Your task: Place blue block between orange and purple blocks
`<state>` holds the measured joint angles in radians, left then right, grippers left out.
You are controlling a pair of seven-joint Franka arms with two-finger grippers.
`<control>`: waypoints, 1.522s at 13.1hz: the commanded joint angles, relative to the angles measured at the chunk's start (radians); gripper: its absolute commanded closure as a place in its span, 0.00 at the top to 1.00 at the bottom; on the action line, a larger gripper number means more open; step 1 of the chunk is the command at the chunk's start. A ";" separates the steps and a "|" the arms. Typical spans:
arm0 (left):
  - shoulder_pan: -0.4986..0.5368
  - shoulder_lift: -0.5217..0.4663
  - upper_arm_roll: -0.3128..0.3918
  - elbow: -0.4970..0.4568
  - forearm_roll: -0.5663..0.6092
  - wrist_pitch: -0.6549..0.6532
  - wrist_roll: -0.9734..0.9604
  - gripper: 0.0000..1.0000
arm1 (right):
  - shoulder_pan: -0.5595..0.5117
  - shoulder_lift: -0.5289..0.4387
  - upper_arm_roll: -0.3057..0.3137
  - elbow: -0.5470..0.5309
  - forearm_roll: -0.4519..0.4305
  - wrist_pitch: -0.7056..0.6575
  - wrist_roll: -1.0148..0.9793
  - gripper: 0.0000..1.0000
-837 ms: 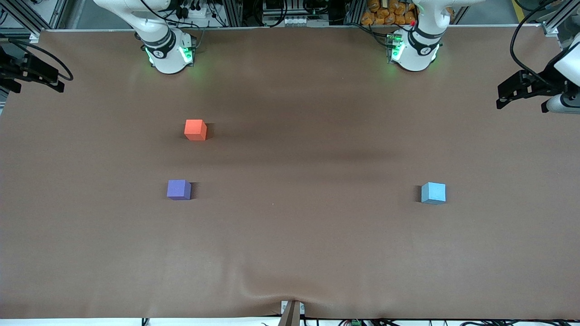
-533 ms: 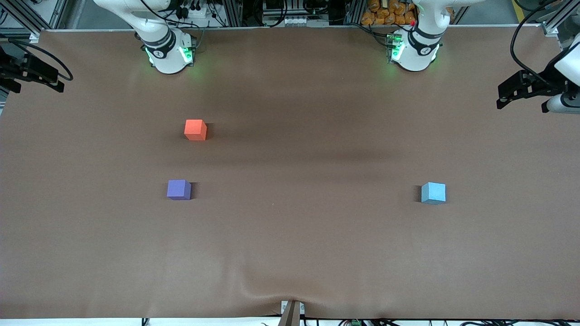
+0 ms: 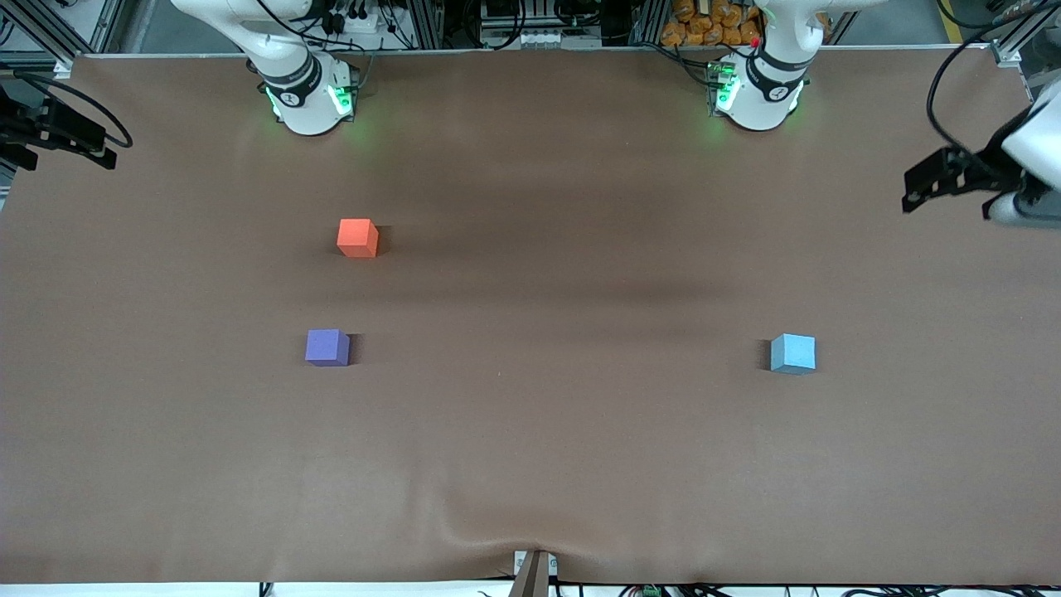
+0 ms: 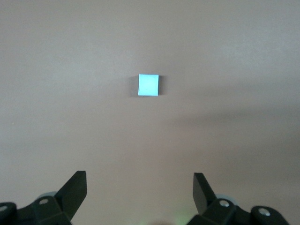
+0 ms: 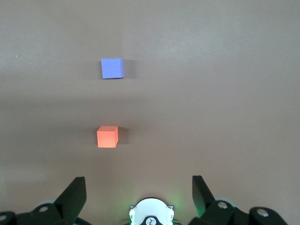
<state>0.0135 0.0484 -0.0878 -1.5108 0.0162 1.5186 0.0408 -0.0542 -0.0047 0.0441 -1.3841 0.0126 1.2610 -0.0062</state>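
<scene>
The blue block (image 3: pixel 793 353) sits on the brown table toward the left arm's end; it also shows in the left wrist view (image 4: pixel 148 85). The orange block (image 3: pixel 358 237) and the purple block (image 3: pixel 327 347) sit apart toward the right arm's end, the purple one nearer the front camera. Both show in the right wrist view, orange (image 5: pixel 107 136) and purple (image 5: pixel 112 68). My left gripper (image 3: pixel 932 184) hangs high over the table's end, open and empty (image 4: pixel 139 187). My right gripper (image 3: pixel 50 133) hangs high over the other end, open and empty (image 5: pixel 139 187).
The bases of two other arms stand along the table's back edge. The brown cloth (image 3: pixel 530 464) has a wrinkle at the near edge, where a small post (image 3: pixel 532 574) sticks up.
My left gripper has shifted slightly inward over the table's end. The right arm and the three blocks have not moved.
</scene>
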 commanded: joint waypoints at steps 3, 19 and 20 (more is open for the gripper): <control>0.006 0.171 -0.003 -0.054 -0.015 0.156 0.004 1.00 | -0.009 0.003 0.003 0.011 -0.009 -0.015 -0.008 1.00; 0.006 0.316 -0.009 -0.491 0.074 0.794 -0.050 1.00 | -0.016 0.006 0.003 0.010 -0.009 -0.018 -0.005 1.00; 0.008 0.338 -0.007 -0.491 0.074 0.846 -0.050 1.00 | -0.018 0.006 0.003 0.010 -0.009 -0.020 -0.003 1.00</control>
<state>0.0147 0.3558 -0.0920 -1.9955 0.0660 2.2881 0.0087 -0.0573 -0.0021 0.0414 -1.3841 0.0126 1.2541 -0.0062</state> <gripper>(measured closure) 0.000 0.000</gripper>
